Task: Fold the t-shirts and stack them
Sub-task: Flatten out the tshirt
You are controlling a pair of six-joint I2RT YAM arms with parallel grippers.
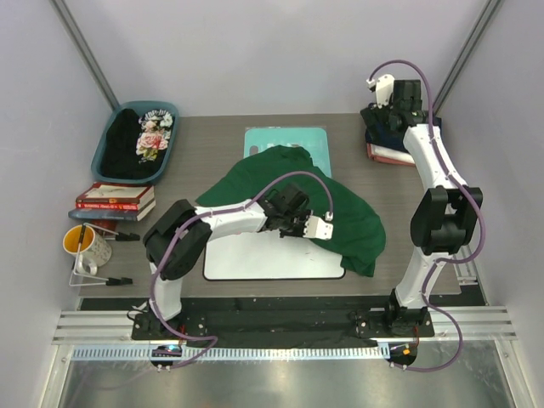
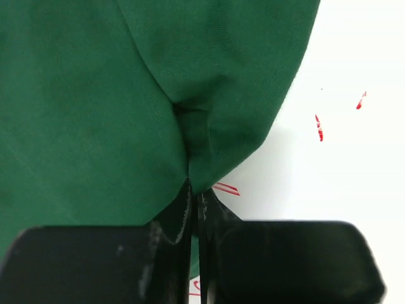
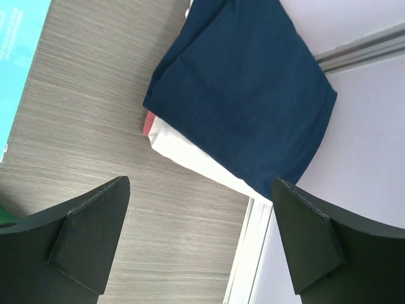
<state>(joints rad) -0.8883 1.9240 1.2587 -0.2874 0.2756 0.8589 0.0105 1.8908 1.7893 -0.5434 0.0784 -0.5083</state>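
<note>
**Left arm.** The left gripper (image 2: pixel 195 197) is clamped on a pinched fold of the plain dark green cloth t-shirt (image 2: pixel 126 95). In the left wrist view the two black fingers (image 2: pixel 171 221) stand together, with the cloth gathered to a point between them. The fold is at the shirt's hem edge, over the white rectangular whiteboard with red writing (image 2: pixel 354 190).

**Green shirt, position.** In the top view the green t-shirt is unfolded and rumpled at the middle of the grey wood-grain table (image 1: pixel 212 157). Its far part overlaps the near edge of the flat teal plastic board (image 1: pixel 285 136). Its near part covers the far and right-hand areas of the whiteboard. One edge hangs past the whiteboard's right side onto the table.

**Right arm.** The right gripper (image 3: pixel 199 234) is above the far right corner of the table. Its fingers are spread well apart and hold nothing. Below it lies a stack of folded shirts:
- folded navy t-shirt (image 3: pixel 247 95), on top;
- folded white t-shirt (image 3: pixel 190 155), beneath it;
- folded reddish t-shirt (image 3: pixel 149 123), showing only as a thin edge.

The stack is beside the right wall rail, and the gripper does not touch it.

**Other items.** A dark teal plastic basket (image 1: pixel 106 144) at the far left holds the black floral-print t-shirt (image 1: pixel 146 138). Nearer along the left edge are a pile of books (image 1: pixel 115 200) and a yellow mug (image 1: pixel 85 246).
</note>
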